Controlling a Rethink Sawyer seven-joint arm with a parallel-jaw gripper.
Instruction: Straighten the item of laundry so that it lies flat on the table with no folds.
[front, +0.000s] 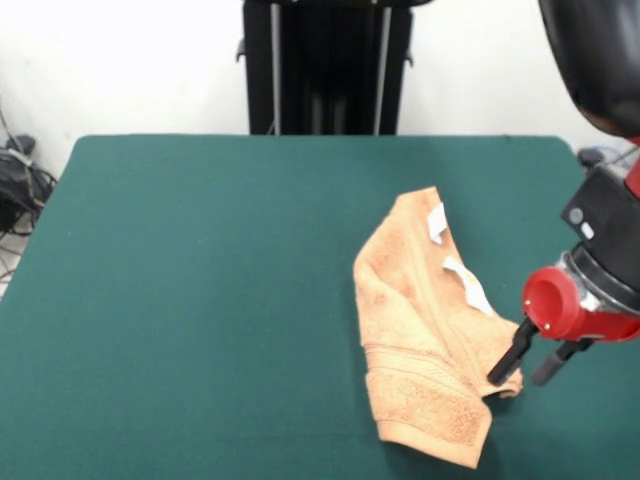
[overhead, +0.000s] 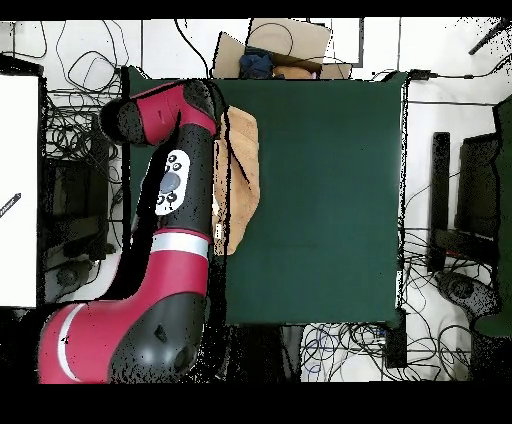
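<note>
One folded towel, one pincer

- Front view: camera low across the table, facing the pedestal and white wall; close, table edges cut off at the bottom.
- Overhead view: straight down, higher up; whole table plus surrounding floor and cables.
- Shared: green tabletop, towel, arm.

Overhead: green surface; peach towel folded along its right edge, partly under my red and black arm; cardboard box past the top edge; cables around.
</note>
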